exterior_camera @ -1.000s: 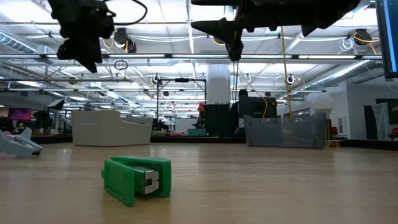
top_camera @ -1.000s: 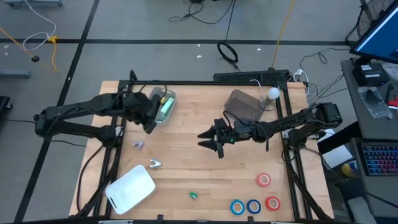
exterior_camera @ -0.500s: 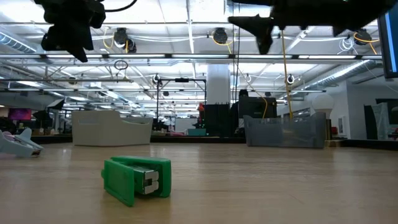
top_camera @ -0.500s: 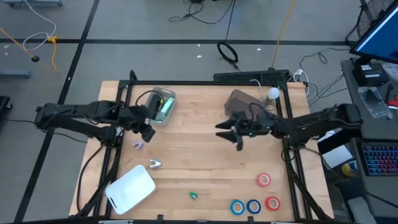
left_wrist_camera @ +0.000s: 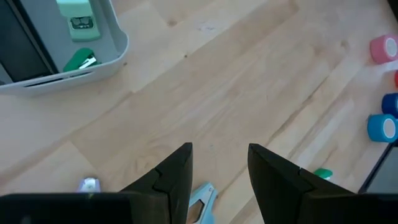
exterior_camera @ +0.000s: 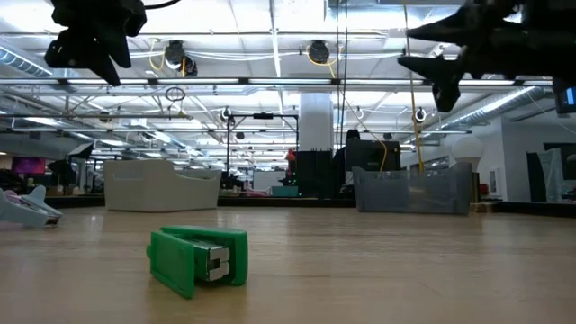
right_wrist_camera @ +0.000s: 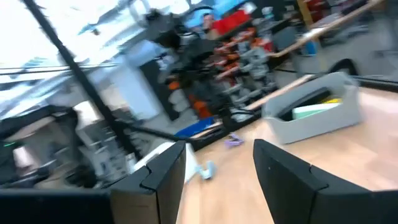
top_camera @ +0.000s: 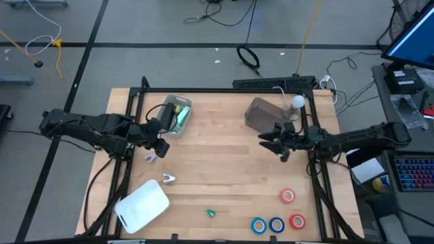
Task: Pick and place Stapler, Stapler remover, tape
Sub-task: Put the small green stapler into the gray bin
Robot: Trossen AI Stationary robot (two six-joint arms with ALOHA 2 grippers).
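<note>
The right arm has pulled back from mid-table toward its own side since a second ago; nothing on the wood has shifted.

Landmark: white tray (top_camera: 142, 207) near the front left corner.

Left gripper (top_camera: 160, 137) hovers above the board, up-table from the white tray, just beside the clear bin (top_camera: 175, 115). Jaws part-open, empty, with the gap clear in the left wrist view. The bin already holds a pale green stapler (left_wrist_camera: 76, 13) and a green piece (left_wrist_camera: 81, 60).

A small purple item (top_camera: 150, 158) lies between the left gripper and the white tray, almost under the jaws. The pale blue staple remover (top_camera: 168, 179) lies just off the tray's far corner and shows between the fingers in the left wrist view.

The small green stapler (top_camera: 211, 213) lies right of the white tray, near the front edge.

Right gripper (top_camera: 279, 144) hovers far right of the tray, beside the grey bin (top_camera: 264, 115). Jaws apart, empty.

Tape rolls lie at the front right, well across from the tray: red (top_camera: 287, 196), blue (top_camera: 258, 225), blue (top_camera: 276, 224), red (top_camera: 297, 221).

Judgement: the left arm is nearer the purple item and the remover. The right arm is nearer the tapes, which lie toward the front edge from its jaws. The rolls are round, so no long axis to align.
</note>
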